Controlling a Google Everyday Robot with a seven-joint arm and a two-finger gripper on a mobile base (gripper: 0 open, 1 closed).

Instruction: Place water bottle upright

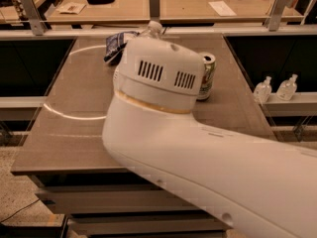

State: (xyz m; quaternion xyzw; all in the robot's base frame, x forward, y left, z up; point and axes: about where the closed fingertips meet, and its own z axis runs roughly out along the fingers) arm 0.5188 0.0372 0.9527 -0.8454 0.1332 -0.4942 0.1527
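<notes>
Table: brown laminate table top (pixel 74 108), workbenches behind.

Arm: large white robot arm (pixel 208 167) comes in from lower right and fills the middle of the view. Its rounded, vented wrist housing (pixel 158 73) sits over the centre of the table.

Gripper: hidden on the far side of that housing, toward the back of the table. Whether it is open or clamped on anything cannot be told.

Task thing: clear plastic water bottle with white screw cap (pixel 154 28). Only the cap and a bit of clear shoulder show, poking up just above the housing. The cap is at the top, so the neck points upward, perhaps a little tilted. The body and base are covered; contact with the table is not visible.

Nearby:
- green-and-white soda can (pixel 207 76), upright, just right of the housing
- crumpled blue-and-white snack bag (pixel 117 44), back left
- two small clear pump bottles (pixel 262 89) on a side ledge, well apart from the work

Progress, my judgement: late stage, with the bottle apparently brought near vertical. Left to confirm — base flat on the table, release, arm drawn clear without knocking the bottle or the can close by.
</notes>
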